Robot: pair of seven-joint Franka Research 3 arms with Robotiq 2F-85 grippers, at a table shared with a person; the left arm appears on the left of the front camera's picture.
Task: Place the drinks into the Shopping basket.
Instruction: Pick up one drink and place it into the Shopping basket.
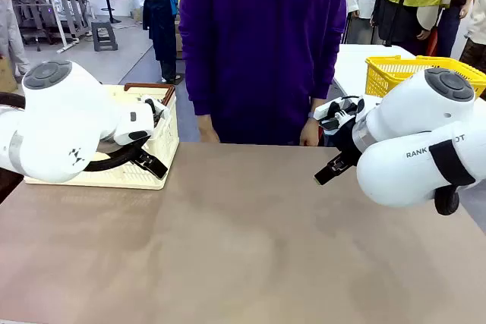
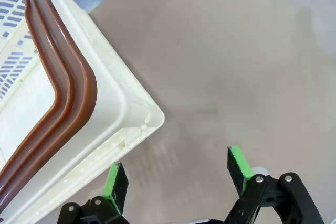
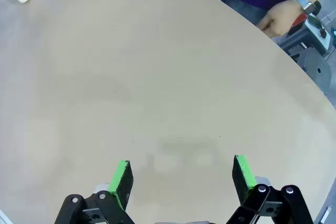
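The matte grey-brown tabletop [image 1: 243, 256] lies bare across its near half. Over it, on the right, the right gripper [image 3: 181, 171] hangs with its two green-padded fingers [image 3: 122, 176] spread wide apart and nothing between them; beneath them is plain table surface. From the front its black fingers point down and inward, toward the middle of the table, off the end of the bulky white arm.

On the other side the left gripper [image 2: 176, 169] is likewise released, its jaws wide and empty. It hangs just beside a corner of the Shopping basket [image 2: 131, 108] — a large cream-white plastic crate with slotted sides and dark brown rim and handles. In the wrist view one green pad lines up with the crate's outer wall, the other stands over open table; whether the pad touches the wall I cannot tell.

The crate sits on the left part of the table, toward the far edge, partly hidden by the left arm in the front view.

At the far edge stands a person in a deep purple top [image 1: 262, 43], a hand [image 1: 310, 133] resting at the table's rim. Farther right, on a white table, stands a bright yellow mesh basket [image 1: 395, 73].
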